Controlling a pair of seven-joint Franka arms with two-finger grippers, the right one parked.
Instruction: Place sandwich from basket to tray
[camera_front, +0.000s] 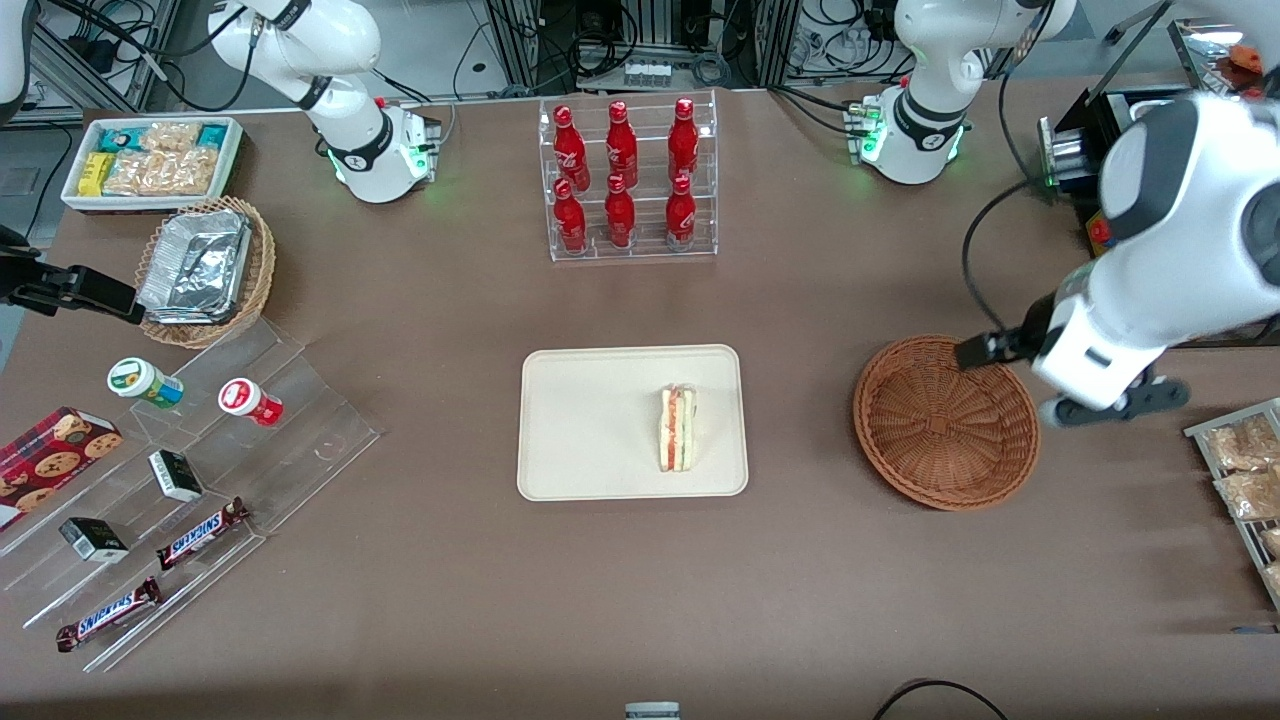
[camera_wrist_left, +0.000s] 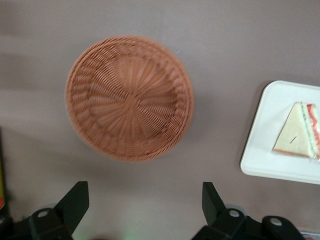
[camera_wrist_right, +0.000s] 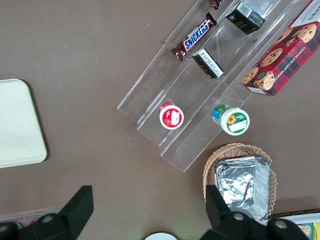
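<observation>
The sandwich (camera_front: 677, 428) (camera_wrist_left: 296, 135), a white wedge with a red and green cut edge, lies on the cream tray (camera_front: 590, 420) (camera_wrist_left: 265, 150), at the tray's end closest to the basket. The reddish-brown wicker basket (camera_front: 945, 420) (camera_wrist_left: 129, 97) stands empty on the table beside the tray, toward the working arm's end. My left gripper (camera_front: 1110, 403) (camera_wrist_left: 145, 192) hangs above the table just off the basket's rim, on the side away from the front camera. It is open, with nothing between its fingers.
A clear rack of red bottles (camera_front: 627, 180) stands farther from the front camera than the tray. A wire rack of snack packets (camera_front: 1245, 480) sits at the working arm's end. A stepped acrylic display (camera_front: 200, 470), a foil-container basket (camera_front: 205, 270) and a white bin (camera_front: 150, 160) lie toward the parked arm's end.
</observation>
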